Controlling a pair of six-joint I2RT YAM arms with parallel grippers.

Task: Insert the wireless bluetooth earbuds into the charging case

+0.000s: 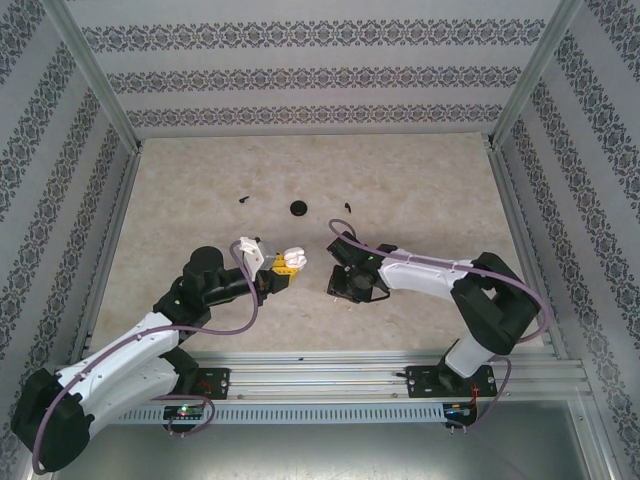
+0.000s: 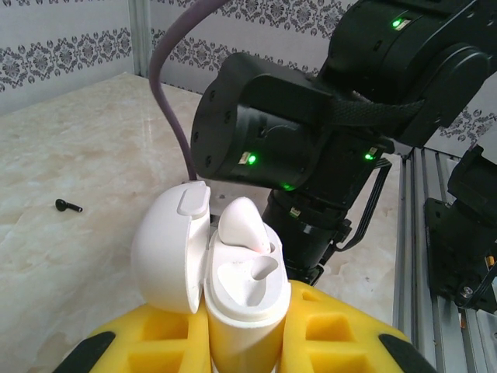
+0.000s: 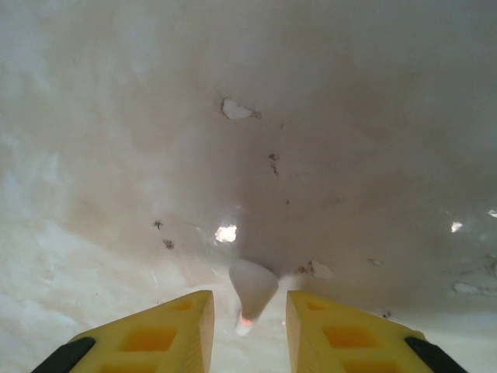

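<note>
left gripper (image 1: 283, 263) pinches the charging case (image 2: 241, 311), lid open, seated earbud (image 2: 242, 224) inside. right gripper (image 3: 248, 301), just right of the case, stands spread around the loose earbud (image 3: 253, 284), not touching it. risk: off-centre closing could flick it away.

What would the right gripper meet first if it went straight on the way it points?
Probably the earbud, lying just ahead between the parted fingertips of the right gripper, with the table right behind it. Depth is hard to judge here.
</note>
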